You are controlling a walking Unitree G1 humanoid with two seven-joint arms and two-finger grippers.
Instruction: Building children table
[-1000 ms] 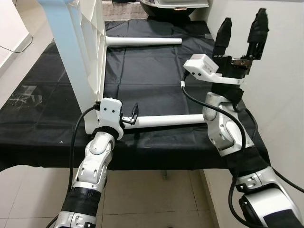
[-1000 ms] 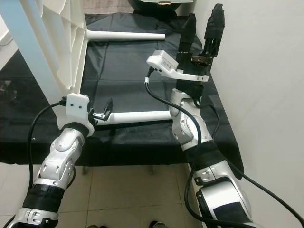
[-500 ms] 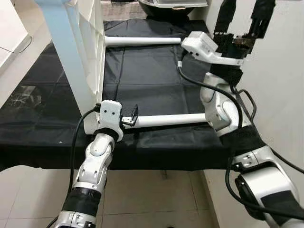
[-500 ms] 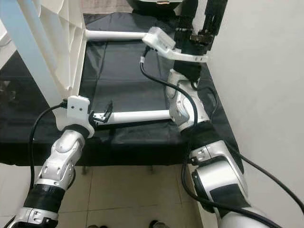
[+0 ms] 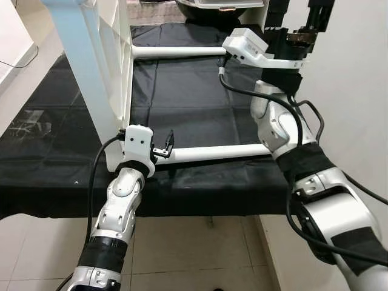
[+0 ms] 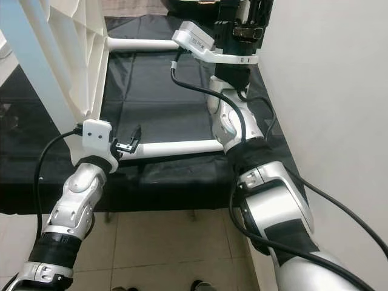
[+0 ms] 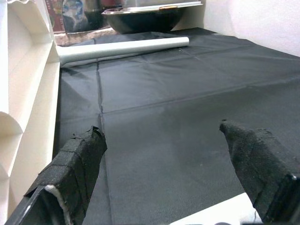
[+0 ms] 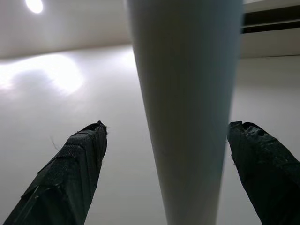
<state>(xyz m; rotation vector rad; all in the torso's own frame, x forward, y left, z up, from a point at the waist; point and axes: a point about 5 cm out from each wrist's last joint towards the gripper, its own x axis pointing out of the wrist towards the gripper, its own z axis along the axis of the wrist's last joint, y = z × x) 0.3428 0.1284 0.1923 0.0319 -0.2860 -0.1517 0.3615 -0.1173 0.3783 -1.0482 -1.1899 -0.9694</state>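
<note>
The white table top [image 5: 103, 60] stands on its edge on the black cloth [image 5: 182, 97], at the left. One white leg [image 5: 179, 52] lies at the back. A second white leg [image 5: 218, 151] lies near the front edge. My left gripper [image 5: 167, 147] is open at that leg's left end, and in the left wrist view its fingers [image 7: 75, 164] are spread above the cloth. My right gripper [image 5: 297, 15] is raised high at the back right and points upward. It is open, with a pale column [image 8: 187, 117] showing between its fingers [image 8: 70, 173], untouched.
A dark bowl [image 5: 212, 11] with a tray on it sits at the back of the table. A white wall [image 5: 357, 91] runs close along the right side. The cloth's front edge [image 5: 200, 203] drops to a tiled floor [image 5: 194, 254].
My right arm has lifted and swung toward the back, so its fingertips now reach the top of the picture. The left gripper has stayed at the front leg's end.
</note>
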